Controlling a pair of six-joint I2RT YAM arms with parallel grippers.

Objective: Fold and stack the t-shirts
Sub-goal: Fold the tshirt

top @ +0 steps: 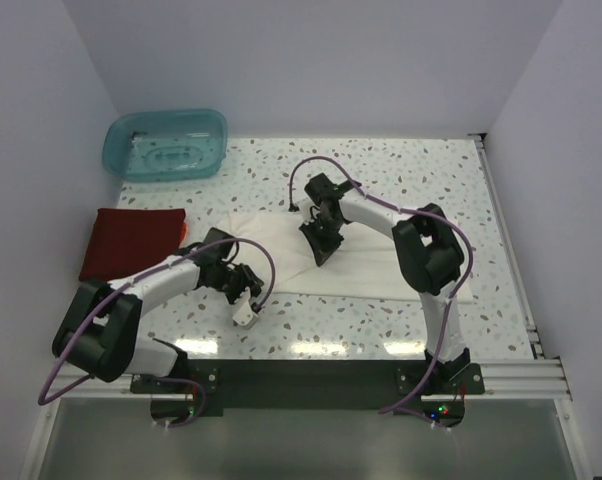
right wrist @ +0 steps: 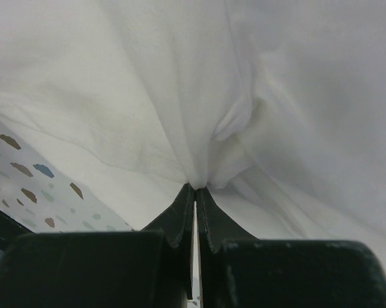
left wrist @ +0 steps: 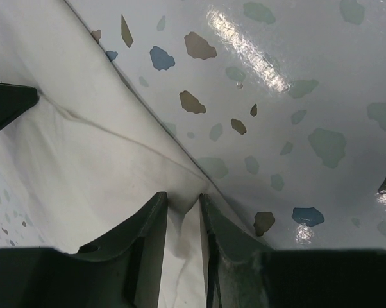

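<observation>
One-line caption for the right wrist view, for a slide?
Right gripper shut on a bunched pinch of the cream-white t-shirt, speckled table visible at lower left.

Light: bright, even, from overhead. Glare: white streak on table [left wrist: 321, 77] ahead-right of left gripper [left wrist: 182, 199]. Cream-white t-shirt [right wrist: 180, 83] ahead of right gripper [right wrist: 194, 189]: near washed-out, soft fold shadows. Close foreground: soft-focus.

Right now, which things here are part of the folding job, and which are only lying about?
Job:
- white shirt, pinched by the right gripper
- red shirt, folded
- orange shirt, only an edge showing by the red one

Lying about:
- teal tub, beyond the red shirt
</observation>
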